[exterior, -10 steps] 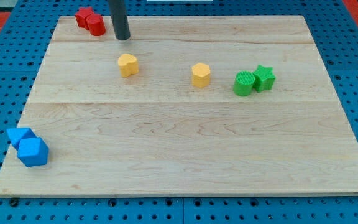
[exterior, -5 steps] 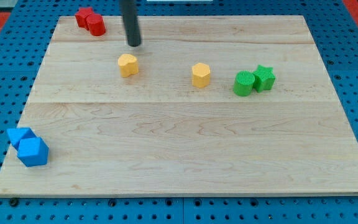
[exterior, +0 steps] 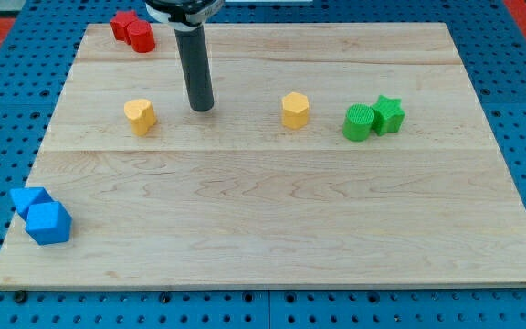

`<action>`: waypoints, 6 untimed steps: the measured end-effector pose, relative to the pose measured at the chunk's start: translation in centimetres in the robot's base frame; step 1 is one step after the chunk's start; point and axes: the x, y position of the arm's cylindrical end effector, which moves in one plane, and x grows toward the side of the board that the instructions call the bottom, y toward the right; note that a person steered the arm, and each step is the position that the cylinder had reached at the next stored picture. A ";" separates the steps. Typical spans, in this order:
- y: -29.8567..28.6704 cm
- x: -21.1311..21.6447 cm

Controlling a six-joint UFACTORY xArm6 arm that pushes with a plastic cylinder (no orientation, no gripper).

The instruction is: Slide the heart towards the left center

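Heart block first: the yellow heart (exterior: pixel 139 115) sits on the wooden board (exterior: pixel 272 228), left of the middle and a bit toward the view's top; it looks small, hard and light, so it should slide easily on the smooth wood; it could also spin or slip off to one side if it gets pushed off its middle.

Nearest the view's bottom, at the left corner, two blue blocks touch each other: a blue cube (exterior: pixel 48 223) and a blue triangle-like block (exterior: pixel 27 199); they are well apart from the heart.

Farther up, my tip (exterior: pixel 202 107) rests on the board just to the right of the heart, near but not touching; I have no pincer at all, only a straight rod, so nothing can open or shut; I cannot grab, only push.

I think the best spot to push is the heart's right side, flat on its middle, so it goes straight toward the left edge.

On the view's right are a yellow hexagon block (exterior: pixel 295 110), a green round block (exterior: pixel 358 122) and a green star (exterior: pixel 389 114); the two green ones touch.

Farthest away, at the top left corner, two red blocks (exterior: pixel 132 30) sit close together; their shapes are hard to tell.
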 end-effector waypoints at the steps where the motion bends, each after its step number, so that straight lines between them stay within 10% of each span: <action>1: -5.3 0.6; 3: -3.8 -0.1; 6: 22.2 -2.6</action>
